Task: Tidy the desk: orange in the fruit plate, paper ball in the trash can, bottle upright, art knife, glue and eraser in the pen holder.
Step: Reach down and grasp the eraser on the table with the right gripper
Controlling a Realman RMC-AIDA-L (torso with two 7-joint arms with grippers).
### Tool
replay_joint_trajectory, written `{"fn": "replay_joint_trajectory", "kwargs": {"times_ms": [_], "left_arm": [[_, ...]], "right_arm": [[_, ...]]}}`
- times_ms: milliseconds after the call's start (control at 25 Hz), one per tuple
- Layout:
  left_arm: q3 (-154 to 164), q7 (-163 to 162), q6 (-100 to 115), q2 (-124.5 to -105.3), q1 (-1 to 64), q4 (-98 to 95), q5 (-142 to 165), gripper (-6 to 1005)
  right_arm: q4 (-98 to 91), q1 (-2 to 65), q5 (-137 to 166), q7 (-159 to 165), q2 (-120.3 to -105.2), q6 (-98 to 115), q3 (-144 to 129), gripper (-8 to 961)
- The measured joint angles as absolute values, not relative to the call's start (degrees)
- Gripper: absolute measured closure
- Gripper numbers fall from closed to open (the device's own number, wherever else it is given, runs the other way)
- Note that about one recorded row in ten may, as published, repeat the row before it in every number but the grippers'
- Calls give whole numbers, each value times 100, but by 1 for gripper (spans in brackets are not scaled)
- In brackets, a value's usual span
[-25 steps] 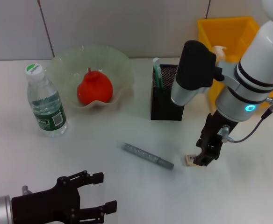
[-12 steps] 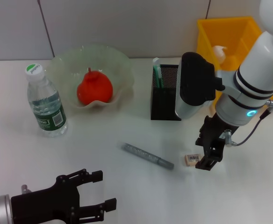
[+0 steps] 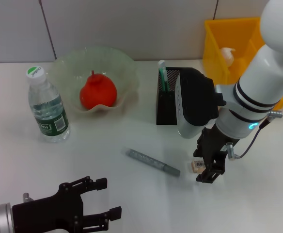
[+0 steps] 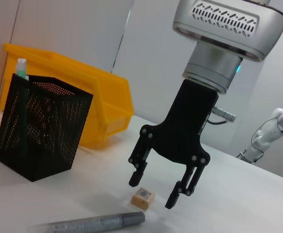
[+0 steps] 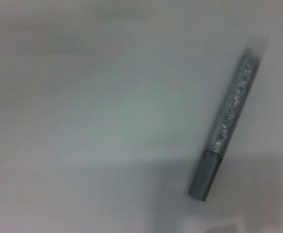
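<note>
Right gripper (image 3: 205, 167) spread wide, pointing down at the white desk (image 3: 132, 189), holding nothing. Just above the eraser (image 3: 197, 166), which lies flat between the 2 black fingers (image 4: 137, 173), apart from both as far as the left wrist view shows. Beside the eraser, toward the robot's left, a grey glittery stick (image 3: 152, 162) lying flat on the desk, possibly the glue or the art knife, cannot tell which.

Beyond the right gripper, standing upright: the pen holder (image 3: 169, 104), with 1 white-and-green item (image 3: 163, 74) sticking up from a back corner. Farther back and to the robot's right of the gripper: the trash can (image 3: 236, 43), with the paper ball (image 3: 227, 54) inside. Well to the left of the gripper: the fruit plate (image 3: 66, 68), holding the orange (image 3: 98, 91). Left of that again: the bottle (image 3: 46, 106), upright, cap on.

Left gripper (image 3: 100, 201) low at the near edge of the desk, well apart from everything, fingers parted and empty.

Between the right gripper and the pen holder, only the arm's own thick wrist segment (image 3: 192, 109), hiding part of the holder's side in the head view.
</note>
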State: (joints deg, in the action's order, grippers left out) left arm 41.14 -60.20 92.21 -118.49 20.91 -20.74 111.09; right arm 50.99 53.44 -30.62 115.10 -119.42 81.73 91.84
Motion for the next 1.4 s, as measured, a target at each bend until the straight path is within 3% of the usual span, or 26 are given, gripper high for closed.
{"fn": "replay_joint_trajectory", "kwargs": {"times_ms": [440,880,1400], "left_arm": [[4103,-6020,9219,-11847,2074,-2074,11109,138],[4078,-6020,9250,-11837,2048,-2074,11109,139],[4069,-6020,9264,-11829,2019,-2074,11109,139]], "right_arm": [[5046,5348,-3068,11425,-11952,8046,9152,321],[4935,5371,-3068,11420,-11953,7914,9141,441],[4919,5349,-3073,11411,-11946,7840,8996,499]]}}
